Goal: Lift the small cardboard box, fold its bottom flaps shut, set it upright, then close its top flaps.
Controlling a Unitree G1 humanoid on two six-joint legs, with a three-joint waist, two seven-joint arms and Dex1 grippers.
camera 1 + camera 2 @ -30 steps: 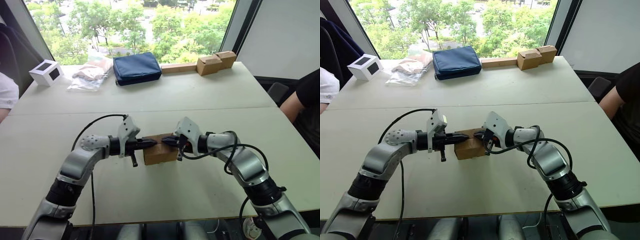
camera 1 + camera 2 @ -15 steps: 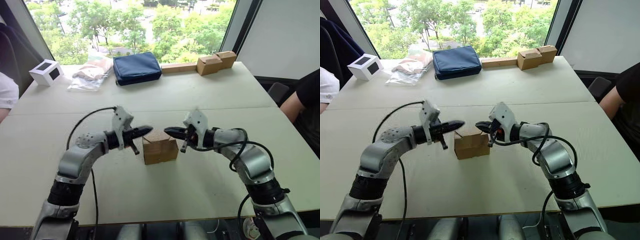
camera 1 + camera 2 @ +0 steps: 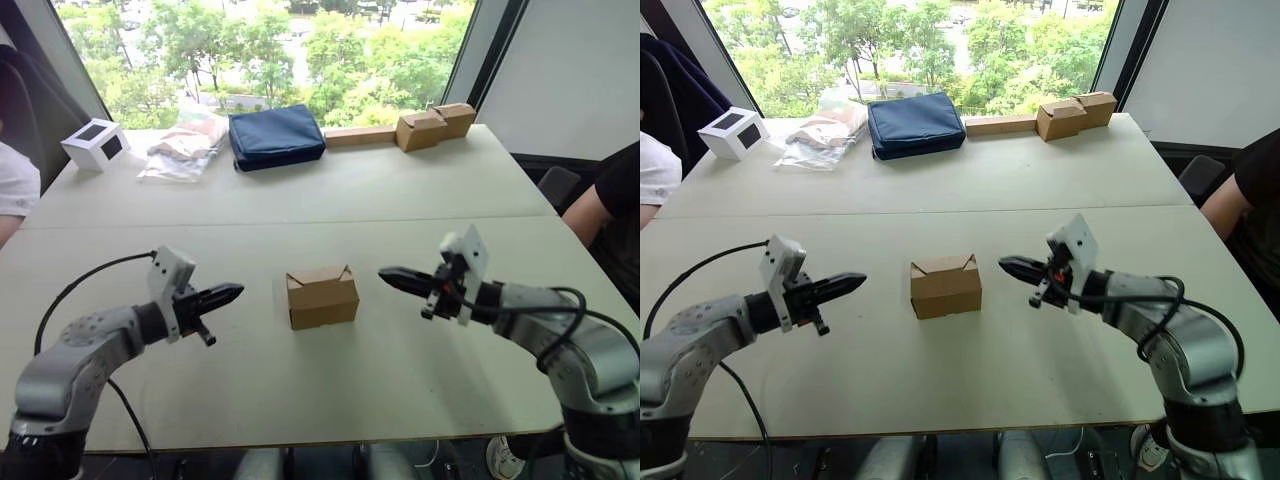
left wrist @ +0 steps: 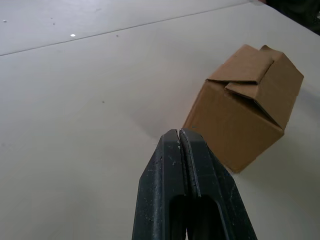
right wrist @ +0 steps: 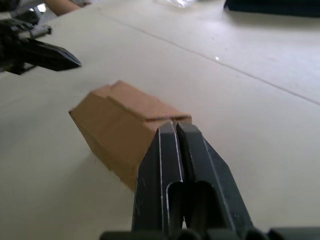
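Note:
The small cardboard box (image 3: 322, 296) stands upright on the white table (image 3: 300, 190), midway between my arms, and nothing touches it. Its top flaps (image 4: 247, 75) lie folded down, meeting in a shallow V seam. My left gripper (image 3: 232, 292) is shut and empty, off to the box's left with a clear gap, tips aimed at it. My right gripper (image 3: 386, 273) is shut and empty too, off to the box's right, tips facing the box. The left wrist view has the box just past the closed fingers (image 4: 180, 150); the right wrist view shows the box (image 5: 120, 125) beyond its closed fingers (image 5: 175, 145).
Along the table's far edge sit a white cube box with a black panel (image 3: 92, 144), a clear plastic bag (image 3: 182, 150), a navy pouch (image 3: 275, 135) and a paler tan pair of cardboard boxes (image 3: 433, 125). A person's arm (image 3: 610, 200) is at the right edge; a sleeve (image 3: 14, 190) at the left.
Both grippers have drawn back sideways from the top of the box, left arm leftward and right arm rightward. The box stays put with its flaps down.

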